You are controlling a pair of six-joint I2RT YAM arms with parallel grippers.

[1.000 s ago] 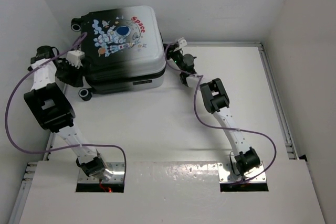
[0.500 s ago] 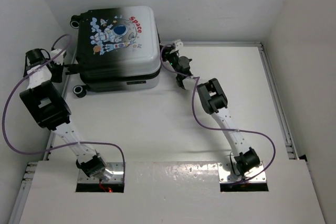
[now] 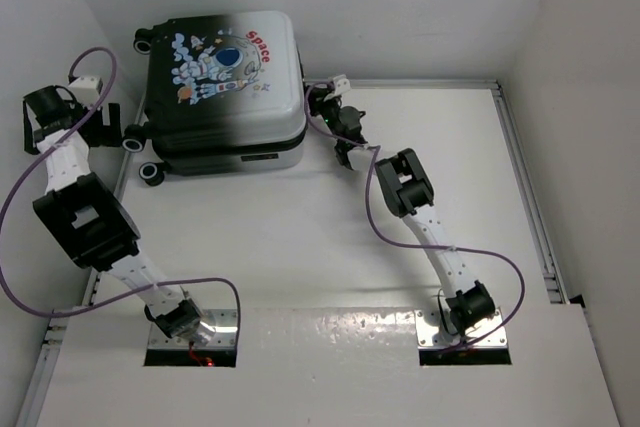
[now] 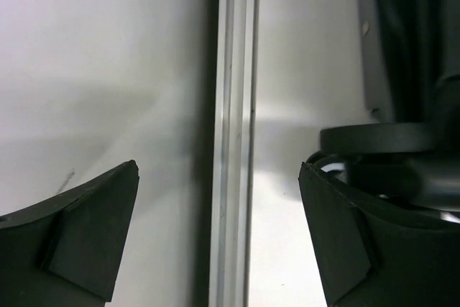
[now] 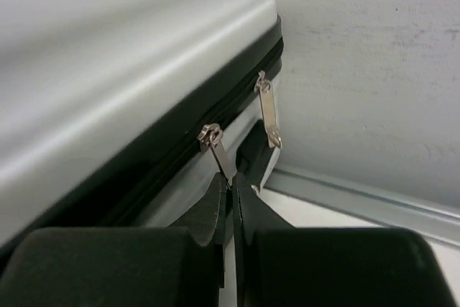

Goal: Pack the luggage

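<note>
- The luggage [image 3: 220,87] lies flat at the far left of the white table [image 3: 300,237], close to the rear wall, with its astronaut side up.
- Its hard shell is smooth and glossy with rounded corners. It fades from white to black and carries red "Space" lettering.
- Small round black wheels [image 3: 150,174] stick out along its left side.
- The left gripper [image 3: 108,129] sits just beside those wheels at the table's left edge.
- In the left wrist view its matte black, wedge-shaped fingers [image 4: 86,242] stand wide apart with nothing held between them.
- A straight brushed-aluminium rail [image 4: 233,106] runs along the table below that gap, and one of the wheels [image 4: 388,145] is just beside the finger on that view's right.
- The right gripper [image 3: 318,112] is at the luggage's right side.
- In the right wrist view its black fingers [image 5: 205,213] are pressed together, pinching the tip of a slim, flat silver zipper pull [image 5: 215,147].
- A second pull [image 5: 269,114] of the same shape hangs free just beside it.
- Both pulls sit on the dark zipper band [image 5: 144,177] between the pale, smooth shell halves.
</note>
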